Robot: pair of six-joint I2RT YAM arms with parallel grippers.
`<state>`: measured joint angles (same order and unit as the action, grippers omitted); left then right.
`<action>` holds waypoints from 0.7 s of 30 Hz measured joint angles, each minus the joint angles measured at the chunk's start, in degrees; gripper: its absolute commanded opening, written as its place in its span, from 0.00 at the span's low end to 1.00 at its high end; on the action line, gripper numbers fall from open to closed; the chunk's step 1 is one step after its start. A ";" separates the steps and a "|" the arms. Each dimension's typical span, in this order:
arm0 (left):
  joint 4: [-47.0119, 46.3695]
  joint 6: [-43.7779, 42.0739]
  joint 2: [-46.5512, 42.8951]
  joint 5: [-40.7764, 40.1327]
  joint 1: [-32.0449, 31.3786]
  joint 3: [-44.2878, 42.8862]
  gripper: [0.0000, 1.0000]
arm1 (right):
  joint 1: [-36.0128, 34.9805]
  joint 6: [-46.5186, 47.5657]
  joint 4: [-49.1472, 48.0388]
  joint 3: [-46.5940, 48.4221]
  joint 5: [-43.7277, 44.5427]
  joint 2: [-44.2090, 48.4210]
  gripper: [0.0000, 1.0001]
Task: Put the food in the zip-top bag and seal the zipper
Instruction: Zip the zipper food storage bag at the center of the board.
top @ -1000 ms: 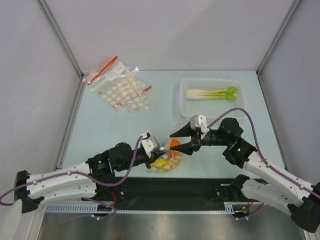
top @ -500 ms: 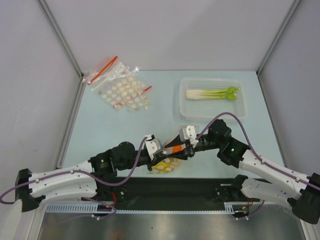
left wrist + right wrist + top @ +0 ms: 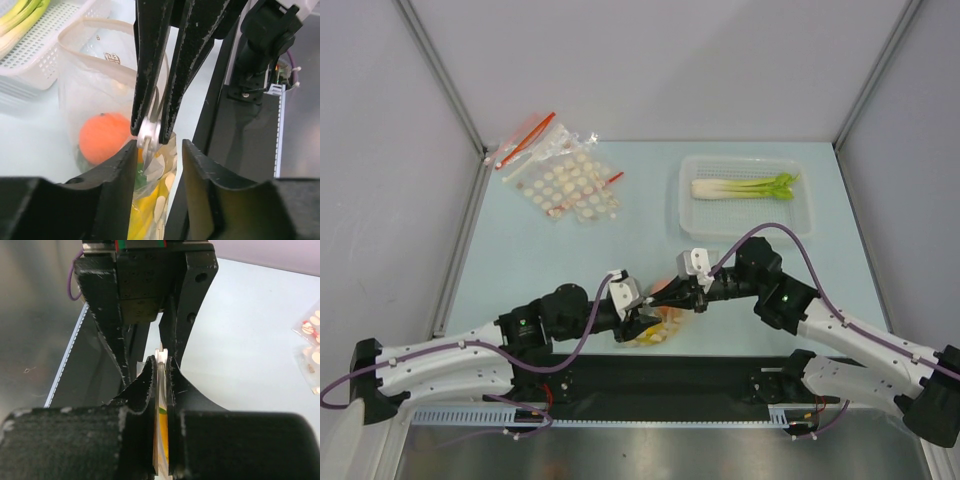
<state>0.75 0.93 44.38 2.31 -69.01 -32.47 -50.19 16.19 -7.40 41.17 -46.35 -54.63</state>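
The zip-top bag (image 3: 658, 325) (image 3: 90, 90) stands between both grippers at the table's near edge. Through its dotted wall I see the round orange (image 3: 104, 144), something yellow (image 3: 145, 215) and a bit of green. Its zipper (image 3: 95, 21) loops apart at the far end of the mouth. My right gripper (image 3: 161, 365) (image 3: 150, 134) (image 3: 667, 301) is shut on the zipper's near end, at a small white piece (image 3: 161, 355). My left gripper (image 3: 159, 150) (image 3: 642, 318) is open, its fingers astride the bag's corner. The leek (image 3: 740, 186) lies in the basket.
A white mesh basket (image 3: 686, 208) sits at the back right, also in the left wrist view's top left corner (image 3: 50, 55). A heap of spare dotted bags with red strips (image 3: 565, 180) lies at the back left. A black strip (image 3: 720, 370) runs along the near edge.
My right gripper has come down to the left and shut on the bag's zipper edge. My left gripper, shut on the bag before, has opened.
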 measured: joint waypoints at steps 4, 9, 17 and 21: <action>0.00 0.07 -1.77 0.07 0.00 0.00 0.51 | 0.00 -1.31 -0.63 0.00 1.03 0.90 0.00; -0.81 0.07 -4.92 1.01 0.00 0.00 0.50 | 0.00 -2.40 -1.44 0.00 1.33 2.21 0.00; -2.19 0.13 -6.21 1.49 0.00 0.00 0.11 | 0.00 -2.95 -1.92 0.00 0.87 2.73 0.00; -2.19 0.13 -6.12 1.46 0.02 0.00 0.00 | 0.00 -3.08 -1.92 0.00 0.81 2.73 0.00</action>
<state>-1.43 1.06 38.26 3.77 -68.99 -32.47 -50.19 13.10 -9.32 41.17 -45.54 -51.90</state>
